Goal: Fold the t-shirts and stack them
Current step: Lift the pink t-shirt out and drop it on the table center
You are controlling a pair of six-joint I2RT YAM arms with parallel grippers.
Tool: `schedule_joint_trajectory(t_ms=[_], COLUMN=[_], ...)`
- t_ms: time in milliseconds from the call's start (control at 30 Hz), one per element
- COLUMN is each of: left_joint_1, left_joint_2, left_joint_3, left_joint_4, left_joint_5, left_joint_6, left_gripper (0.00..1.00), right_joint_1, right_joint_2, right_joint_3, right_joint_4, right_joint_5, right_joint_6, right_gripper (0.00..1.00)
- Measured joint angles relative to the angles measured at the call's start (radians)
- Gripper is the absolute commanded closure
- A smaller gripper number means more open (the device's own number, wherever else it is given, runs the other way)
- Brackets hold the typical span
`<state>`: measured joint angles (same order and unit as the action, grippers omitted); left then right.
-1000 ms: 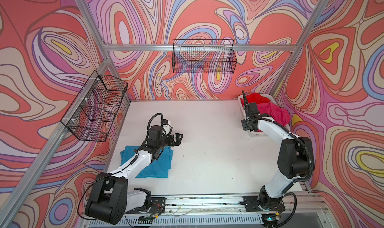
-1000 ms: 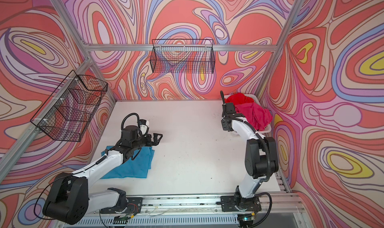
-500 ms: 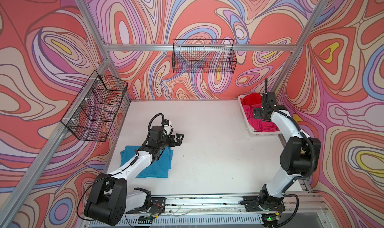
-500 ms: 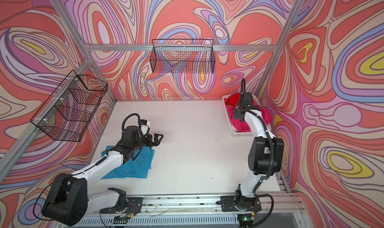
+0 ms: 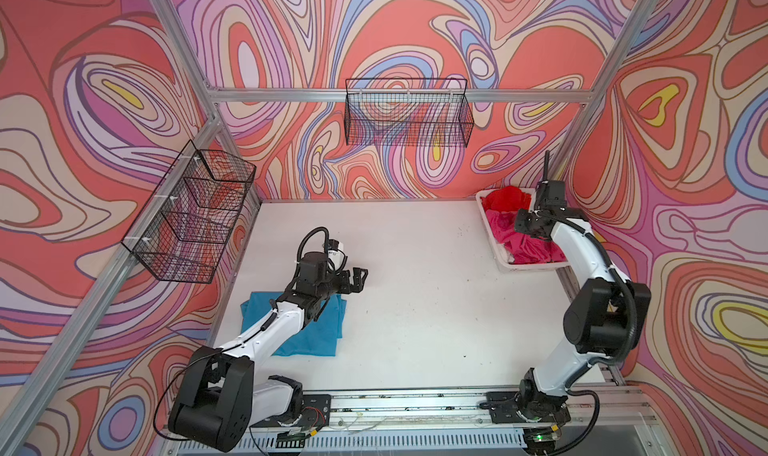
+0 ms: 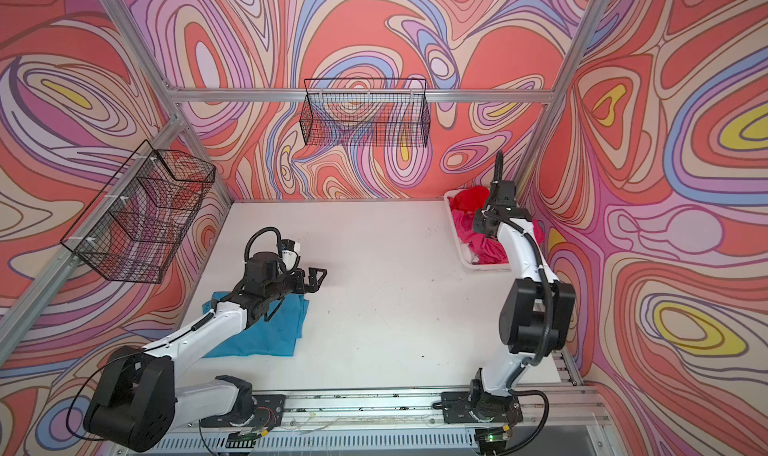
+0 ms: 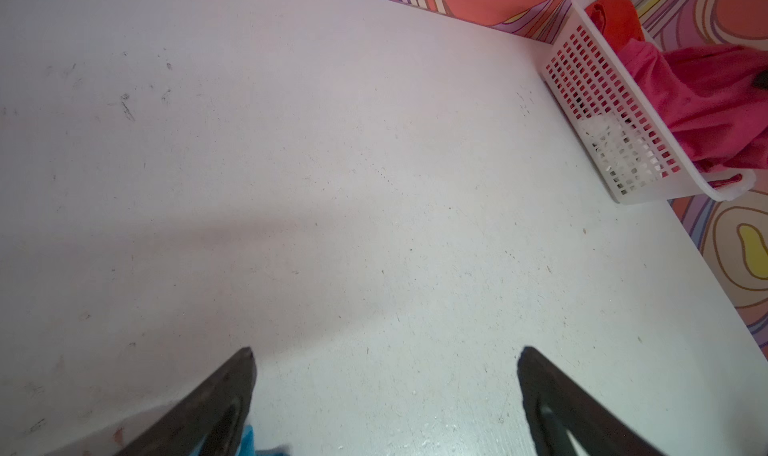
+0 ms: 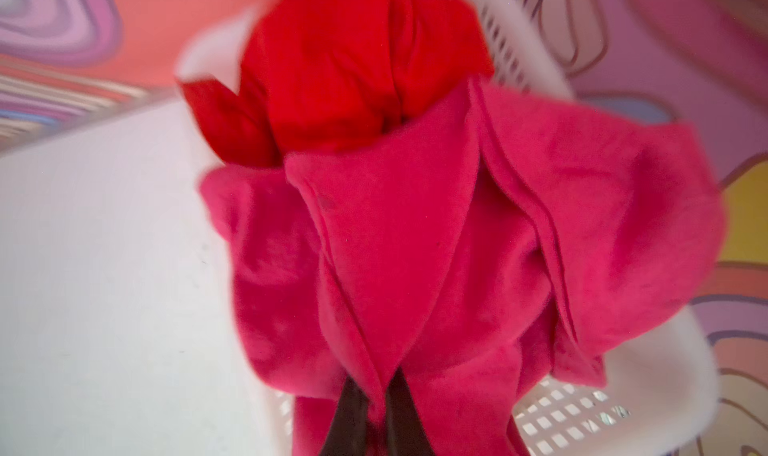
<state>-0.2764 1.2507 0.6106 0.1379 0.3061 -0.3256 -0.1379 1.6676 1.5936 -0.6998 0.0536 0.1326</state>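
Note:
A teal-blue t-shirt [image 5: 307,329] [image 6: 266,333] lies folded on the white table at the front left. My left gripper [image 5: 359,279] [image 6: 318,277] [image 7: 386,350] hovers open just past it, over bare table, holding nothing. At the back right, a white slotted basket [image 5: 496,250] [image 6: 461,250] [image 7: 602,121] holds a bright red t-shirt [image 5: 505,198] [image 8: 332,71] and a magenta-pink t-shirt [image 5: 523,250] [image 6: 484,246] [image 8: 415,246]. My right gripper [image 5: 524,224] [image 8: 376,385] reaches down into the basket, shut on a fold of the magenta-pink shirt.
Black wire baskets hang on the back wall [image 5: 407,117] and the left wall [image 5: 191,217]. Both arm bases sit on the aluminium rail [image 5: 407,404] along the table's front edge. Patterned walls close in the back, left and right.
My right arm swung from the basket's left side to above it, and its jaws closed on the magenta-pink shirt. The left arm stayed still and open.

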Motion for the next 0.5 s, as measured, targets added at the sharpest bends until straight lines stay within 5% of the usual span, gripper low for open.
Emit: schedule_joint_trajectory(t_ms=[200, 500], left_joint_1=[-0.006, -0.007], left_joint_2=[0.0, -0.013], left_joint_3=[0.0, 0.0], left_joint_4=[0.0, -0.011], left_joint_5=[0.0, -0.011], left_joint_6=[0.0, 0.007], left_gripper=[0.0, 0.0], right_joint_1=[0.053, 0.262], right_joint_2=[-0.131, -0.122], right_joint_3=[0.205, 0.517], right_joint_4=[-0.033, -0.115], right_joint_5=[-0.084, -0.189], right_joint_6=[-0.001, -0.008], right_gripper=[1.0, 1.0])
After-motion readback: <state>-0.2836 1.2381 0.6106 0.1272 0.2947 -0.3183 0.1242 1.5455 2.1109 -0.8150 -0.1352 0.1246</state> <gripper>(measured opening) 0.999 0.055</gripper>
